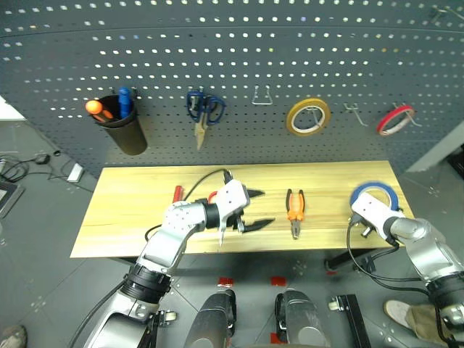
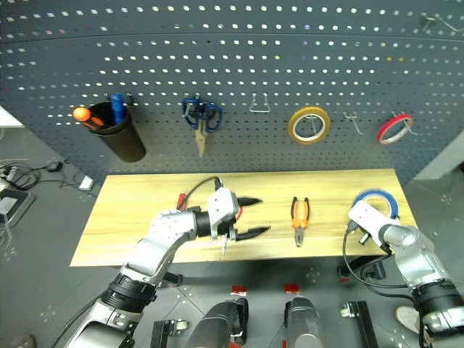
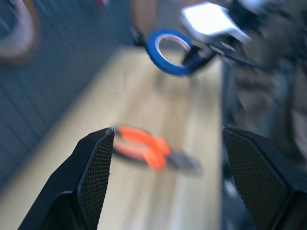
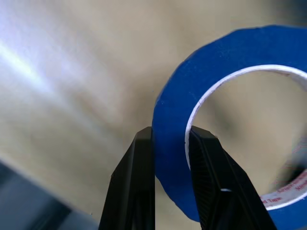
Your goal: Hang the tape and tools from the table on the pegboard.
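While left fingers (image 1: 255, 210) gape, right fingers (image 4: 170, 143) pinch blue tape (image 4: 225, 62); its core's red print is unreadable.

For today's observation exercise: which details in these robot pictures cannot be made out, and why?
- Red-handled tools: head views, largely hidden behind the left end effector; which is which is unclear.
- Pliers: left wrist view, blurred.
- Blue tape: right wrist view, cut off by the edge; label print unreadable.

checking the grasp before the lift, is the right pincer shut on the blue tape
Yes, in the right wrist view the right pincer has its two fingers pinching the wall of the blue tape ring.
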